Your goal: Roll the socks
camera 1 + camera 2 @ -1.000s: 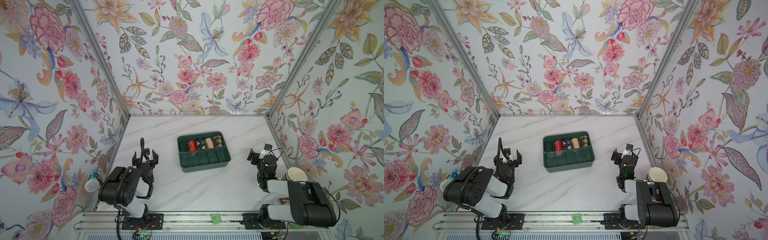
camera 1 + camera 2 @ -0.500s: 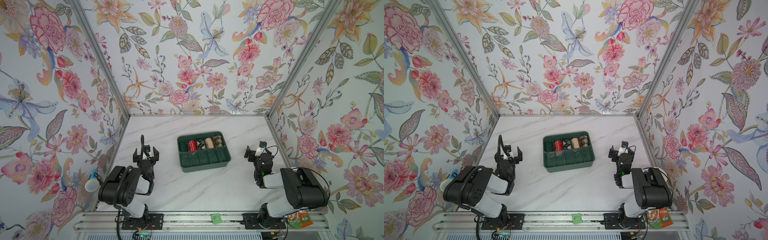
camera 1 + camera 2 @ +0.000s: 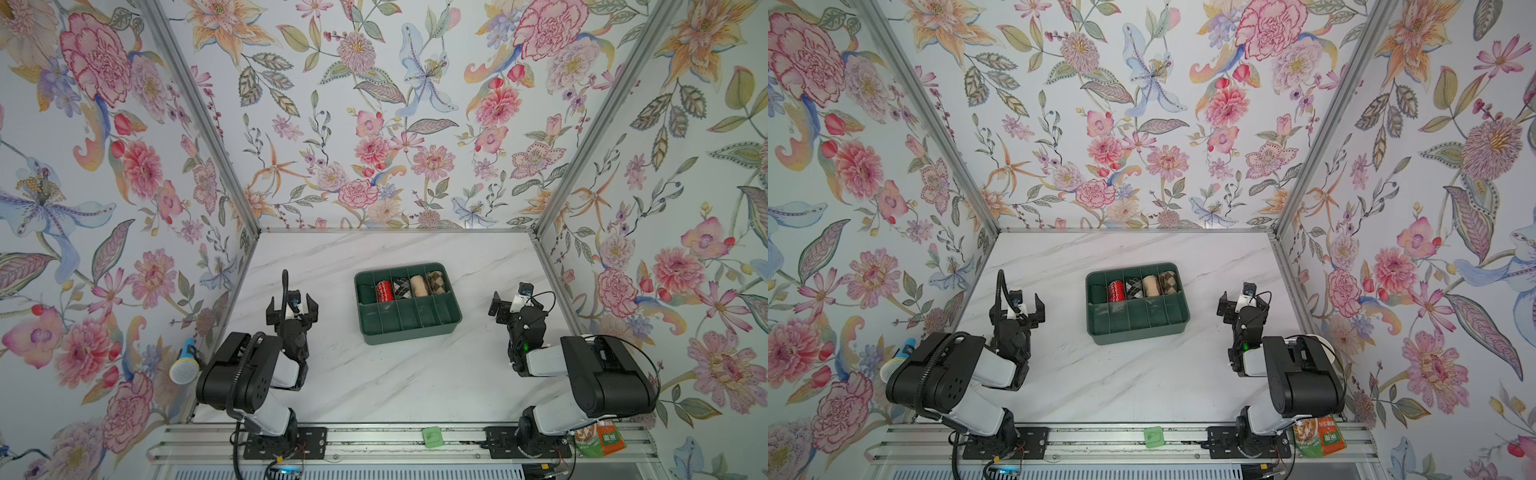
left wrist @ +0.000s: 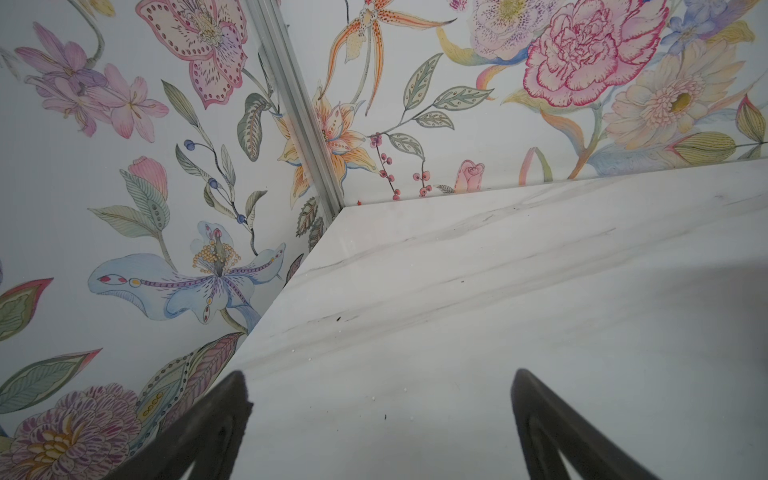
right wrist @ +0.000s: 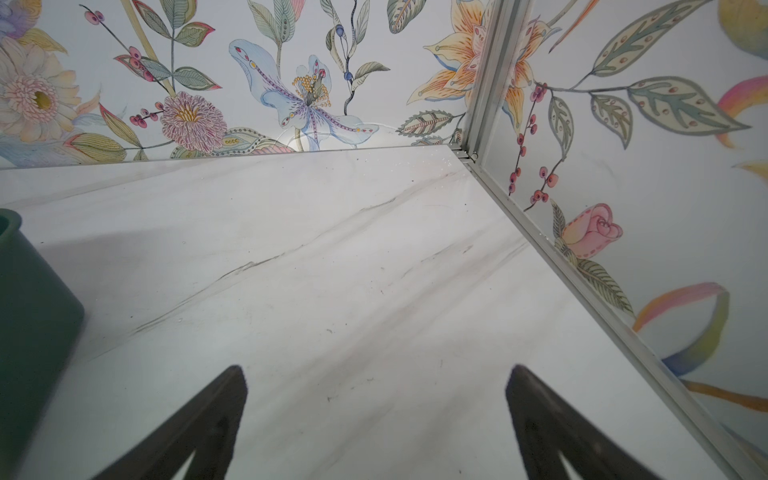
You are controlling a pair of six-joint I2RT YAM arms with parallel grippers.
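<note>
Right arm (image 3: 598, 374) moved forward, uncovering snack packet (image 3: 598, 441); left arm (image 3: 249, 374) edged forward.

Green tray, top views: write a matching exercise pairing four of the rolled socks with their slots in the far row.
Slots are in the far row of the green tray, counted left to right in a top view.

Column one
1. red roll
2. black-and-white checked roll
3. beige roll
4. brown checked roll

Column two
A. right end
B. middle
C. second from the left
D. second from the right

Pairs: 1-C, 2-B, 3-D, 4-A
</note>
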